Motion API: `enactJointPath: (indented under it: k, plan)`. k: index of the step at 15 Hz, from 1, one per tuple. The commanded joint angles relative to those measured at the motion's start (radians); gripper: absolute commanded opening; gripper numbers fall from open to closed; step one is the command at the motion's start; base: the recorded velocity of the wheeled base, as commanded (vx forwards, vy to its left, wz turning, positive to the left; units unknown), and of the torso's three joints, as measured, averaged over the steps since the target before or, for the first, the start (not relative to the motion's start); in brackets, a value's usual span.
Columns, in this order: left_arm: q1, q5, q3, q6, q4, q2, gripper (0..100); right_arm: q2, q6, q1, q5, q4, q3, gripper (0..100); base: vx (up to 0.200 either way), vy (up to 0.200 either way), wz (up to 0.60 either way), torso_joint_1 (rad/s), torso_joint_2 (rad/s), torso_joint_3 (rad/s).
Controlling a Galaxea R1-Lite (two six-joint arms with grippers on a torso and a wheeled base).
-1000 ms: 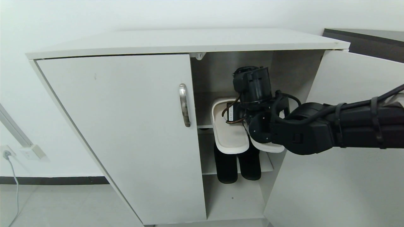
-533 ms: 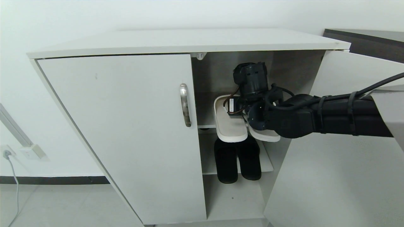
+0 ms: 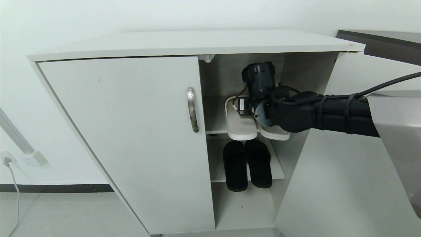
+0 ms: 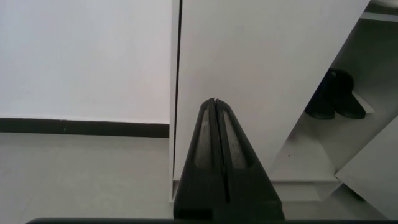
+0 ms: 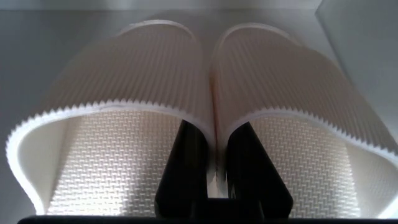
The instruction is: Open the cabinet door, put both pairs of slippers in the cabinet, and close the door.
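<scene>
My right gripper is clenched on two white slippers, probably touching the cabinet's upper shelf edge. Two black slippers sit on the shelf below. Left gripper is closed and empty.

Head camera: high, facing forward and down at cabinet front, mid range; takes in black slippers and white slippers. Left wrist: low, outside, about level, facing closed door, black slippers at upper right. Right wrist: inside cabinet, tight on white slippers.
</scene>
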Motion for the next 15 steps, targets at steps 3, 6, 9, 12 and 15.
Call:
enactJointPath:
  k: [3,6,9,12,15]
  plan:
    - [0.0,0.0,0.0,-0.001,0.0,0.002,0,0.039,-0.009,-0.004,-0.001,0.011,-0.014,0,0.0,0.0,0.0,0.0,0.0,0.0]
    - [0.0,0.0,0.0,-0.001,0.0,0.0,0,0.041,-0.012,-0.01,-0.001,0.007,-0.014,0,0.0,0.0,0.0,0.0,0.0,0.0]
    - [0.0,0.0,0.0,-0.001,0.0,0.0,0,0.03,-0.012,-0.009,-0.002,0.001,-0.014,0,0.0,0.0,0.0,0.0,0.0,0.0]
    - [0.0,0.0,0.0,-0.001,0.0,0.002,0,0.022,-0.012,-0.009,-0.004,-0.023,-0.014,0,0.0,0.0,0.0,0.0,0.0,0.0]
    - [0.0,0.0,0.0,-0.001,0.0,0.0,0,0.024,-0.015,-0.009,-0.007,-0.052,-0.014,0,0.0,0.0,0.0,0.0,0.0,0.0]
